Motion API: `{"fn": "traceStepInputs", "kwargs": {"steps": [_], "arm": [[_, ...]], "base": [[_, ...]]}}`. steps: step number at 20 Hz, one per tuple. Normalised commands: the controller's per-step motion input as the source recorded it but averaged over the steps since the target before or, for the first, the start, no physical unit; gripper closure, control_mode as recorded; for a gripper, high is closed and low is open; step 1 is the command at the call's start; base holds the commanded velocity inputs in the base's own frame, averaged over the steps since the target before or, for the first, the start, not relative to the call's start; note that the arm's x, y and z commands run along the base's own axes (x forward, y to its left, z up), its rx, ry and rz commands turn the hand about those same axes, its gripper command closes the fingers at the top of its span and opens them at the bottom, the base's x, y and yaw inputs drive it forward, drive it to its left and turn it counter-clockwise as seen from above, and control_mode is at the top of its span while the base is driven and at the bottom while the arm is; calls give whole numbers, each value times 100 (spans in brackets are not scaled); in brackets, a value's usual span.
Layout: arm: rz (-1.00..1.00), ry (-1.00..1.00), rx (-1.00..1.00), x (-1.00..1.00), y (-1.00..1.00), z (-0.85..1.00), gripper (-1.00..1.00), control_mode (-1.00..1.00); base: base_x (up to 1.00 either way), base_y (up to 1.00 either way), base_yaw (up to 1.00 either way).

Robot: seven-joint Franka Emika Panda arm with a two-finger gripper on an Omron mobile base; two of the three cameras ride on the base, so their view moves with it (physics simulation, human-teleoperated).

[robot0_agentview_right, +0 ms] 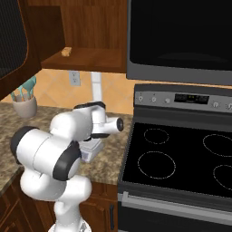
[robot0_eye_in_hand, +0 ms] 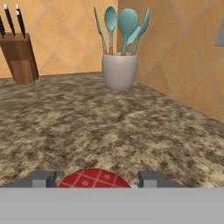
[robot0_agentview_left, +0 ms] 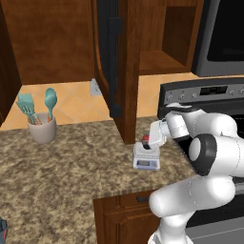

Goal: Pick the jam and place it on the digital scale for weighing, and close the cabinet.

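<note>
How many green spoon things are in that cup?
5, all standing in the grey cup on the counter: a thin handle at left, three round-headed spoons in the middle, and a flat one at right. More could be hidden behind these.

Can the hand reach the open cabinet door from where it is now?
Probably yes. The hand is low at the jam over the digital scale, and the cabinet door hangs just above and beside it, with nothing between them.
</note>
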Motion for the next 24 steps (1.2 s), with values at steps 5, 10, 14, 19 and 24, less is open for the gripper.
{"fn": "traceStepInputs", "kwargs": {"steps": [5,10,14,19,24], "arm": [[0,0,0,-30,0,-8,-100,-100],[0,-9,0,0,0,0,-100,-100],[0,-14,0,-2,-2,2,-100,-100],[2,-4,0,-2,0,2,-100,-100],[2,0,0,0,-6,0,-100,-100]], "base": [[0,0,0],[0,0,0],[0,0,0],[0,0,0],[0,0,0]]}}
